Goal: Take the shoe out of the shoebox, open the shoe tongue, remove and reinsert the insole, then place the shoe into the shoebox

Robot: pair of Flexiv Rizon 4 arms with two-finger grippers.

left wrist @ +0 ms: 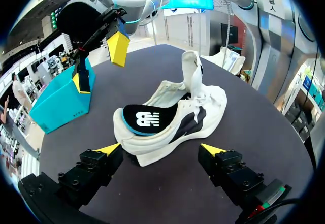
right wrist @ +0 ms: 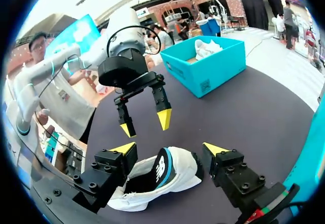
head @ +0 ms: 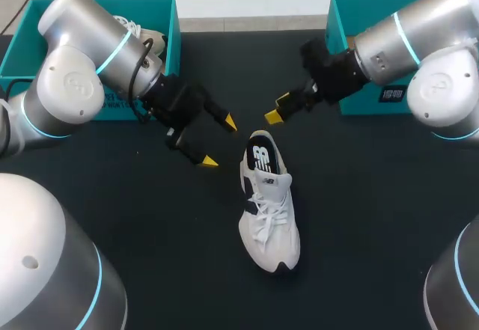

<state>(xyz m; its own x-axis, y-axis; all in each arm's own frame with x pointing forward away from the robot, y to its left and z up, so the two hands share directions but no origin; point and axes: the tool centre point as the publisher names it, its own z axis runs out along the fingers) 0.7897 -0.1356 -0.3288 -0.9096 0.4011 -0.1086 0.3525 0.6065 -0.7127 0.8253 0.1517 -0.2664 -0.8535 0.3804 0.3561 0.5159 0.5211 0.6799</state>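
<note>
A white sneaker [head: 269,233] lies on the black table, heel toward the far side. Its dark insole [head: 260,159] with a white logo sticks up out of the heel. My left gripper [head: 218,143] hangs open just left of the heel, apart from it. My right gripper [head: 278,113] is open above and behind the heel. In the left wrist view the sneaker [left wrist: 203,107] and insole [left wrist: 147,118] lie just ahead of the open left gripper [left wrist: 161,150]. In the right wrist view the heel and insole [right wrist: 163,165] sit under the open right gripper [right wrist: 169,149], untouched.
A teal shoebox [head: 174,27] at the far left holds a second white shoe [head: 144,37]. Another teal shoebox [head: 340,16] stands at the far right behind my right arm. Bare black table lies around the sneaker toward the near edge.
</note>
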